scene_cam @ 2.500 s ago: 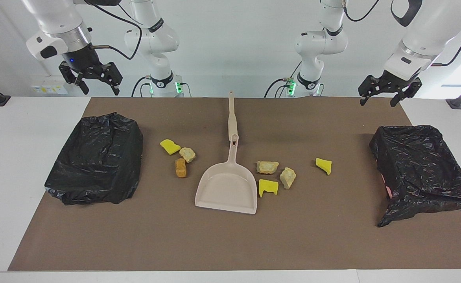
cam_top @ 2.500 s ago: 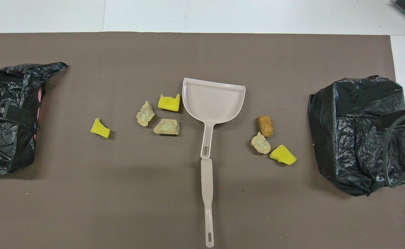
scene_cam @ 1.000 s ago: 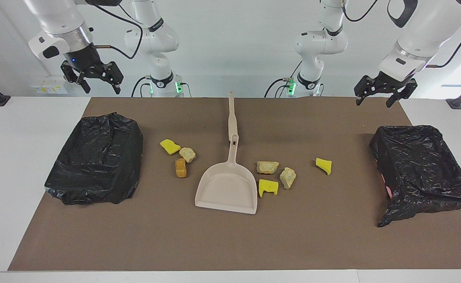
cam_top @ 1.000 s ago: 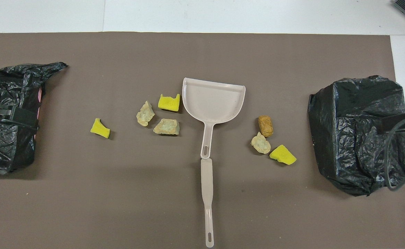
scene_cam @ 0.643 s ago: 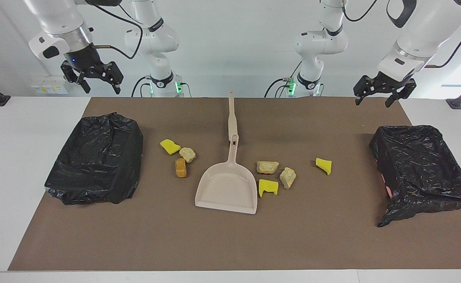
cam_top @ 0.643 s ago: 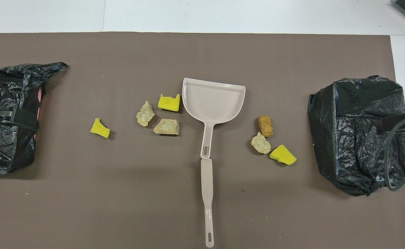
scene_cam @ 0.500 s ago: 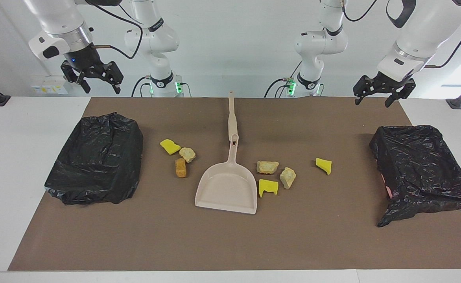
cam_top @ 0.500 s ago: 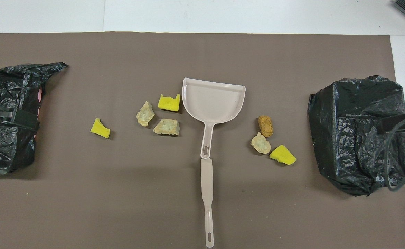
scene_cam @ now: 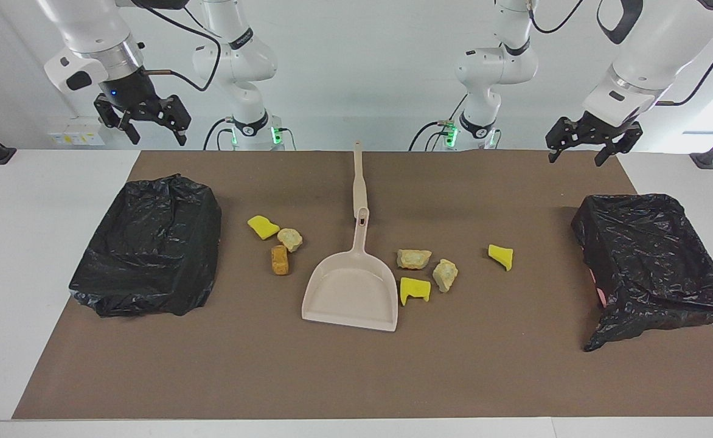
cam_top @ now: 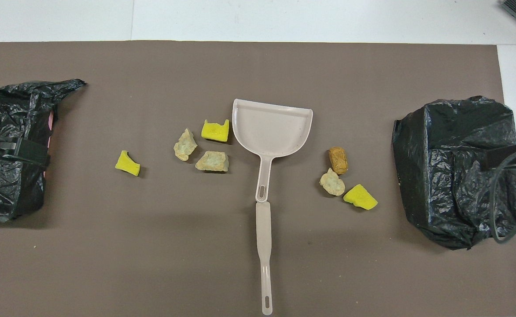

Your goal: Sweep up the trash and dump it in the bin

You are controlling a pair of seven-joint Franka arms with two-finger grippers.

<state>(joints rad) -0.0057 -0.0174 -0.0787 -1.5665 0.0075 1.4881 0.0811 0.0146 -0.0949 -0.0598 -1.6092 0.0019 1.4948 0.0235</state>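
Note:
Several pieces of trash lie on the brown mat around a beige dustpan. Toward the right arm's end are a yellow sponge piece, a pale lump and an orange-brown chunk. Toward the left arm's end are two pale lumps and two yellow pieces. One black-bagged bin stands at the right arm's end, another bin at the left arm's end. My right gripper and my left gripper hang open and empty, high over the bins at their own ends.
The dustpan's long handle points toward the robots, along the mat's middle. White table surface borders the mat at both ends. A stretch of bare mat lies farther from the robots than the trash.
My left gripper has drifted slightly toward the table's middle. My right gripper holds still. Trash, dustpan and bins have not moved.

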